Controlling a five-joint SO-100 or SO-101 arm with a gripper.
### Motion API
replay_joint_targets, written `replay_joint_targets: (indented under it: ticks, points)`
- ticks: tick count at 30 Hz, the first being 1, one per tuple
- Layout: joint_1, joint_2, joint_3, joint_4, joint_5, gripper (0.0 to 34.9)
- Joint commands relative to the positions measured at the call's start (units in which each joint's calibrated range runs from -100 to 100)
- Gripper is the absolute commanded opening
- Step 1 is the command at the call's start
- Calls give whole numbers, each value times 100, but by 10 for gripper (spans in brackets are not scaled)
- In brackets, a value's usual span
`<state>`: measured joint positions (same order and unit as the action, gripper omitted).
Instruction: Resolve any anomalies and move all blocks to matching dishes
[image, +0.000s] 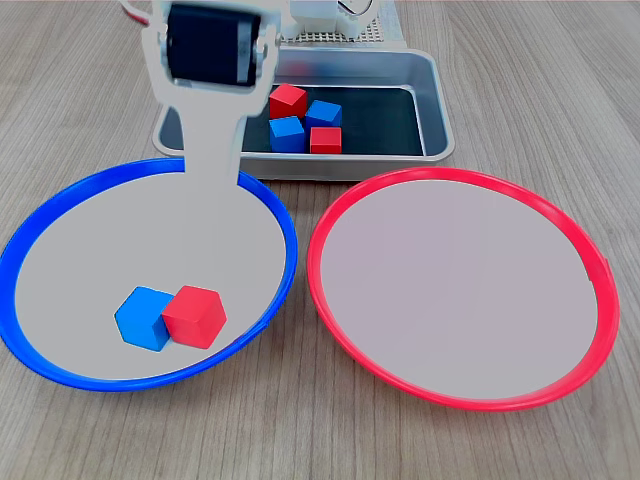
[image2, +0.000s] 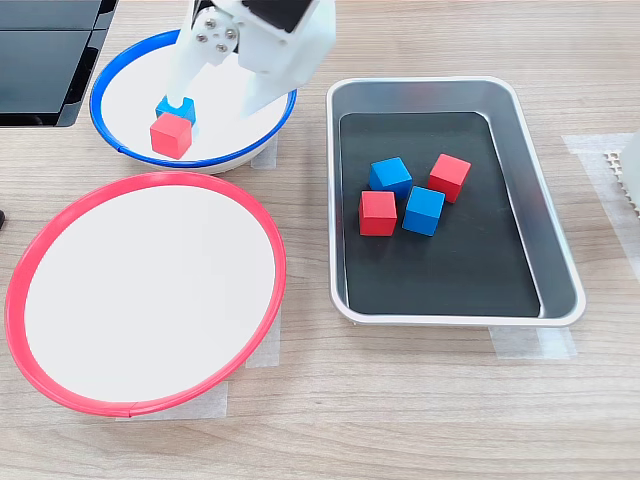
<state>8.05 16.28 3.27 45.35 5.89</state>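
The blue-rimmed dish (image: 60, 225) (image2: 110, 75) holds a blue block (image: 143, 317) (image2: 170, 103) and a red block (image: 195, 315) (image2: 171, 135), touching side by side. The red-rimmed dish (image: 460, 285) (image2: 145, 290) has nothing in it. Two red blocks (image: 288, 99) (image: 325, 140) (image2: 450, 176) (image2: 377, 212) and two blue blocks (image: 287, 133) (image: 323, 113) (image2: 390, 175) (image2: 424, 209) lie in the metal tray. My gripper (image: 210, 170) (image2: 215, 105) hangs open over the blue-rimmed dish, with nothing between its fingers. In the second exterior view one finger (image2: 185, 75) partly covers the blue block.
The rectangular grey metal tray (image: 440, 110) (image2: 560, 250) with a black bottom stands behind the dishes in the first exterior view. A dark flat panel (image2: 45, 60) lies at the second exterior view's upper left. Clear tape holds the dishes and tray to the wooden table.
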Motion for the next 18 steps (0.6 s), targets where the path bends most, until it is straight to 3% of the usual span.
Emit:
replay_joint_targets:
  ticks: [1,18]
  points:
    - [-76,542,-1178,479,-391,175]
    - [84,1532,-2625,1024,-581,200]
